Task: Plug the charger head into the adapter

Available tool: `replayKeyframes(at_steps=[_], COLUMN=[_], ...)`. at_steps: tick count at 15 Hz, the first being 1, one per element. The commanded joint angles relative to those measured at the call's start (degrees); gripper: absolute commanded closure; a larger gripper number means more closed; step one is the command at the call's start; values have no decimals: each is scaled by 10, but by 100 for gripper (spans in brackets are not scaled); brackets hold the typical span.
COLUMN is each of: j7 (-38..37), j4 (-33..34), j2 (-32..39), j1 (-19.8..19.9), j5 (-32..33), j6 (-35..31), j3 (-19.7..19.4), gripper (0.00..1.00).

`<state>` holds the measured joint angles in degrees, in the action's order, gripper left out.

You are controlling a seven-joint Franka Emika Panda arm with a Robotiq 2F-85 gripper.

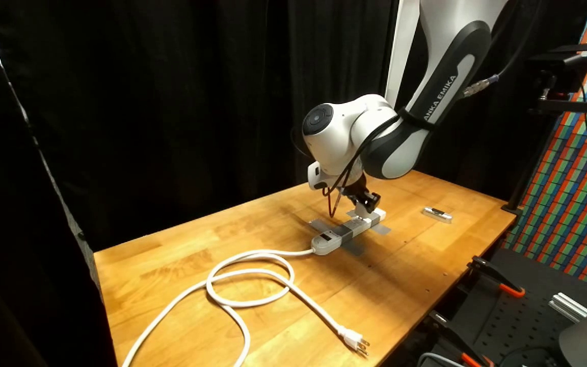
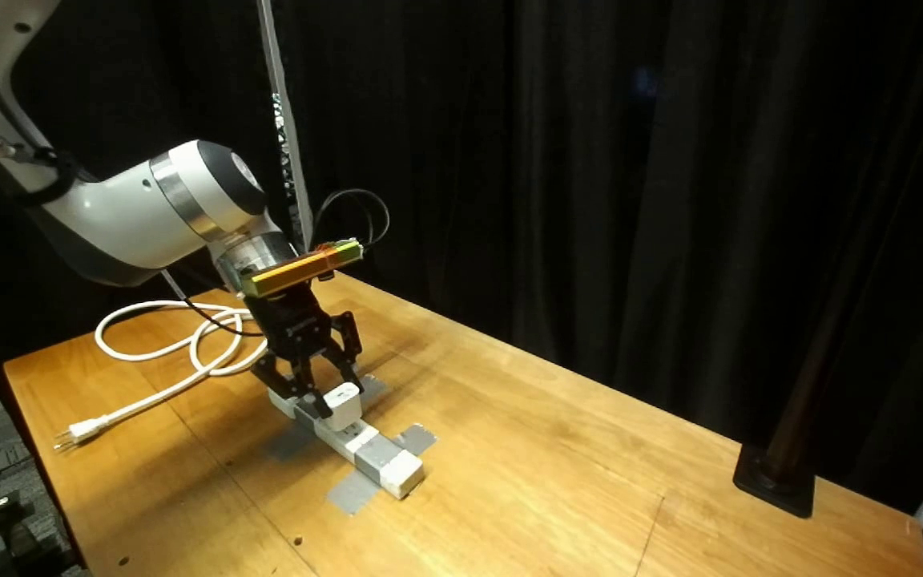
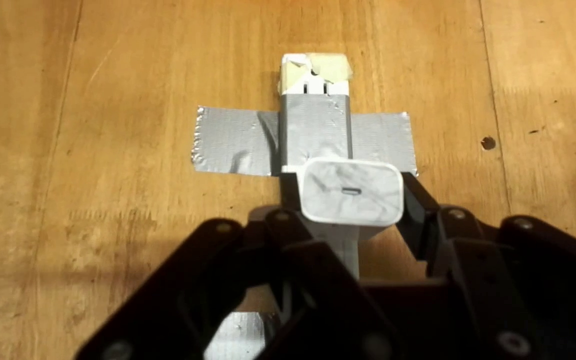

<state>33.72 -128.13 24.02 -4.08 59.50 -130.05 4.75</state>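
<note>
Behind the jaws, a tall, hanging black fabric curtain (image 1: 171, 102). Below the jaws, a wide, rectangular, honey-brown wooden tabletop (image 1: 400, 275). Above the jaws, angled down, a rounded, white-and-black, hard-shelled robot arm (image 2: 125, 220). To one side of the jaws, looped, a long, round, white plastic cable (image 1: 242, 304), ending well apart from them in a blocky white plastic plug (image 1: 350, 336) with metal prongs. Beneath the jaws, flat on the wood, the adapter (image 2: 349, 441), an elongated, bar-shaped power strip of grey and white plastic, joined to that cable. At the tip of the arm, a black, jointed, two-fingered, hard gripper (image 2: 340, 395). Ahead of the jaws and behind them, laid across the adapter and onto the wood, flat, rectangular bands of silver-grey cloth tape (image 3: 316, 127). Well apart from the jaws, a slim, silvery, oblong bar (image 1: 437, 215) with a dark patch, material unclear. Between the jaws, narrowed and pressing from two opposite sides, the charger head (image 3: 352, 202), a small, round-cornered block of white plastic, over the adapter; touching it or just above, hard to tell. In its top face, a tiny oblong slot (image 3: 351, 191).
</note>
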Motion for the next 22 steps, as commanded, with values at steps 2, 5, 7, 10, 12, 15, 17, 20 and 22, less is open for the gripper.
replayKeyframes(at_steps=[2,5,7,10,12,15,17,20,22], j7=[-28,-34,-37,-39,-43,-40,-39,-38,-36], j4=[-1,2,5,8,10,15,19,23,26], j2=[-1,5,9,13,16,19,22,27,30], j1=[10,10,9,9,7,7,6,6,5], j5=[-5,-3,0,1,5,5,4,4,3], j6=[-14,-18,-15,-13,-14,-13,-12,-10,-9], j3=[6,6,5,5,4,4,5,5,6], gripper=[77,77,77,77,77,77,77,77,77])
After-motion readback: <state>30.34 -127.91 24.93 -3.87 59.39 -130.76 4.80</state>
